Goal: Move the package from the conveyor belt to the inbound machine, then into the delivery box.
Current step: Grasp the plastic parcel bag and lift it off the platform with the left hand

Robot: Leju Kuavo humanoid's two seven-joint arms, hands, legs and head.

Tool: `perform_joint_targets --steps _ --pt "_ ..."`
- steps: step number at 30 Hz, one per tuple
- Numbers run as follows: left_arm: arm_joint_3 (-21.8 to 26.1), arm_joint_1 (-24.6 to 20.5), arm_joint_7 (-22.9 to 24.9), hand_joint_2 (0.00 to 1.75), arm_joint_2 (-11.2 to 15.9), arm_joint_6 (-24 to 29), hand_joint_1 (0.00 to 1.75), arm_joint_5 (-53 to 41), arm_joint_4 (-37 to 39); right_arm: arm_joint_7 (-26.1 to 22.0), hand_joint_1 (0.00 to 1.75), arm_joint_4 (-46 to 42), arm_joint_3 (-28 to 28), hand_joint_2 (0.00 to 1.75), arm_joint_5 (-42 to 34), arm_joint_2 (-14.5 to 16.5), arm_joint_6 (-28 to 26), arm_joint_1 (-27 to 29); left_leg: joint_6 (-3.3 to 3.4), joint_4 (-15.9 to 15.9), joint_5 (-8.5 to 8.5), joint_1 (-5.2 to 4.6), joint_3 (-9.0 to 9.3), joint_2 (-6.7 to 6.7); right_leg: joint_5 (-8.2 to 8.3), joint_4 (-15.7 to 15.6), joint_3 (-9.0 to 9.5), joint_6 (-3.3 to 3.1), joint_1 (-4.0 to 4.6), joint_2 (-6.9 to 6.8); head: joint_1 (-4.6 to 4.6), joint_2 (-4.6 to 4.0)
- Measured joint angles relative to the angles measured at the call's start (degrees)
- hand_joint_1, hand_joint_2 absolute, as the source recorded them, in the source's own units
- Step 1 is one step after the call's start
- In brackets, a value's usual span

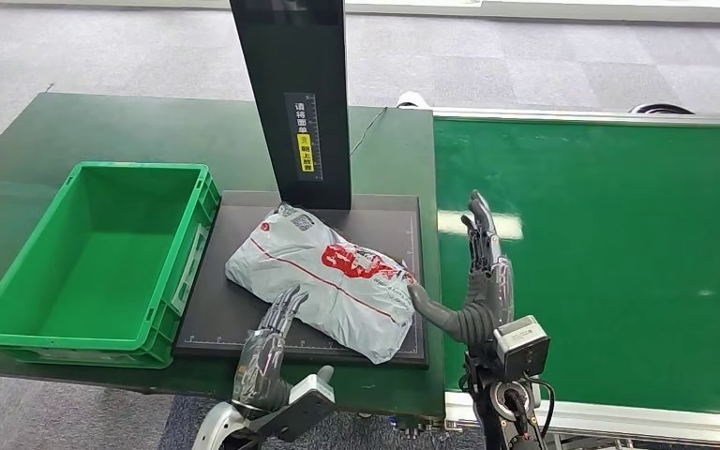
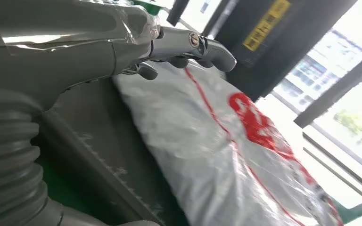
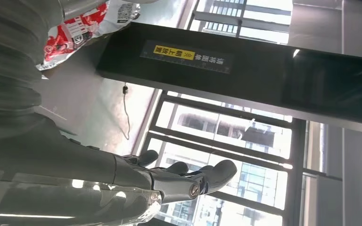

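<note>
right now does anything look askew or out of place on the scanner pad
Mildly, yes. The grey package lies diagonally across the black inbound machine pad, not square to its edges, and its near corner reaches the pad's front right edge. It is wrinkled but shows no tear. The green box sits straight beside the pad.

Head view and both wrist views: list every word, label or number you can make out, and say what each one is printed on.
Black post, yellow label and white characters: too small to read.
Grey package, red logo: not legible.
Grey package, small printed code patch near its top corner: too small to read.
Black platform, white edge marks: no readable numbers.
</note>
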Motion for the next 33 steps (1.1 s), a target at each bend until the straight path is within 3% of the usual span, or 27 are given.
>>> perform_joint_targets --steps 9,21,23,27,30,33 --pt "-3.63 -10.55 -1.00 1.75 0.07 1.50 0.00 2.46 12.53 -0.01 0.00 -2.73 -1.40 1.75 0.57 0.37 -0.57 4.18 0.00 0.00 -0.01 0.00 -0.06 0.03 -0.01 0.00 -0.06 0.00 0.00 0.03 -0.01 -0.01" --pt "-4.88 -22.51 -0.03 1.75 -0.04 1.80 0.00 3.20 32.50 -0.36 0.00 -4.61 -2.03 1.75 0.67 0.97 0.01 5.18 0.00 0.00 0.00 0.00 -0.02 -0.01 -0.01 0.01 0.03 0.00 0.00 0.02 0.00 -0.01" --pt "-4.88 -24.27 -0.01 1.75 -0.08 1.91 0.16 3.50 34.92 -0.38 0.00 -4.85 -2.06 1.75 0.67 0.98 0.33 5.20 0.00 0.00 0.00 0.00 0.04 -0.01 -0.01 0.01 0.10 0.00 0.00 0.02 -0.01 0.00" --pt "-4.88 -26.36 -0.01 1.75 -0.10 2.09 1.60 3.74 38.40 -0.42 0.00 -4.90 -2.16 1.75 0.52 0.99 0.98 5.07 0.00 -0.01 -0.01 0.00 0.24 -0.01 -0.01 0.01 0.33 0.00 0.00 0.02 0.00 0.00" --pt "-4.84 -26.96 -0.38 1.75 0.00 2.72 1.72 3.78 39.88 -0.46 0.00 -4.87 -2.30 1.75 0.48 0.99 1.23 4.76 0.00 -0.01 0.00 0.00 0.34 -0.01 -0.01 0.01 0.43 0.00 0.00 0.02 0.00 0.00" --pt "-4.59 -27.04 -1.74 1.75 0.15 3.60 1.74 4.43 40.26 -0.52 0.00 -4.79 -2.44 1.75 0.36 0.99 1.25 4.51 0.00 -0.01 0.00 0.00 0.38 -0.02 -0.01 0.01 0.47 0.00 0.00 0.02 -0.01 0.00"
